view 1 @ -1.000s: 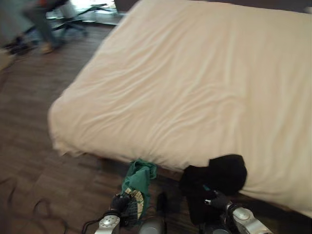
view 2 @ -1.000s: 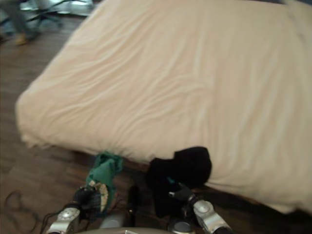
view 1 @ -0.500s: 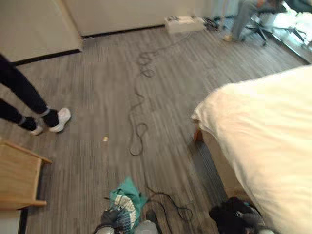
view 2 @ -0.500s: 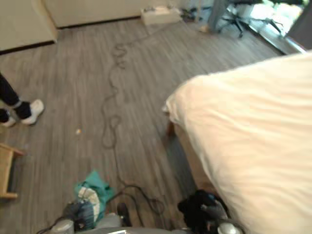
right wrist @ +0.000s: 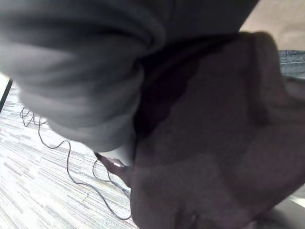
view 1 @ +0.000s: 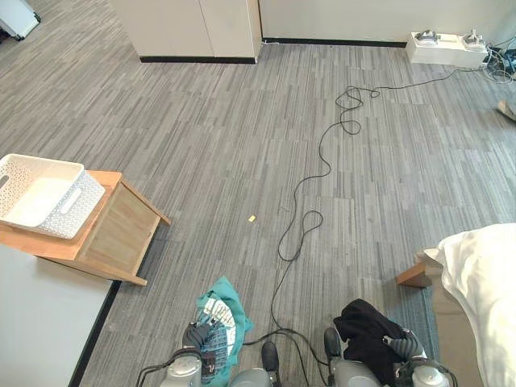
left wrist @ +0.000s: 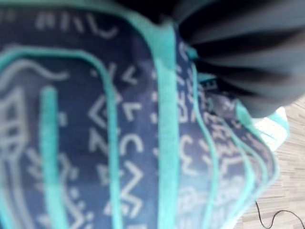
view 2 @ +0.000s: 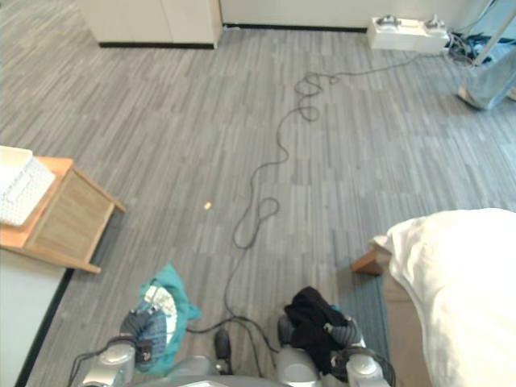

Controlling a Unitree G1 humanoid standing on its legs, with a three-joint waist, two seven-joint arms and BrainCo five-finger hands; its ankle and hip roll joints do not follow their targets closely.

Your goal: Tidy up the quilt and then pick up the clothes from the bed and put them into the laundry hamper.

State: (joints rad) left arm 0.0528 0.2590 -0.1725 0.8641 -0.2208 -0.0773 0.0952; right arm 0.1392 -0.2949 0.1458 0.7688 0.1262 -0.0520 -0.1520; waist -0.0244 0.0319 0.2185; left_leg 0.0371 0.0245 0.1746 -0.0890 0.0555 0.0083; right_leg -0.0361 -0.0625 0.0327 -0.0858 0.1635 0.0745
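Observation:
A teal garment (view 1: 222, 309) with a navy patterned print hangs from my left hand (view 1: 198, 334) at the lower edge of the eye views; up close its cloth (left wrist: 119, 133) lies right against the wrist camera. My right hand (view 1: 400, 345) is shut on a bunched black garment (view 1: 364, 326), which shows as dark cloth (right wrist: 214, 157) in the right wrist view. The white perforated laundry hamper (view 1: 40, 192) stands on a low wooden stand (view 1: 119, 232) at the left, well ahead of my left hand. A corner of the bed's cream quilt (view 1: 484, 266) shows at the right edge.
Grey plank floor lies ahead. A white surface (view 1: 40, 322) fills the lower left, next to the wooden stand. A pale cabinet (view 1: 189, 28) stands along the far wall, and a white box (view 1: 447, 47) sits at the far right. The bed's wooden leg (view 1: 414, 276) is near my right hand.
The camera has swung left, away from the bed and over the floor, bringing the hamper into view. Both garments stay in my hands.

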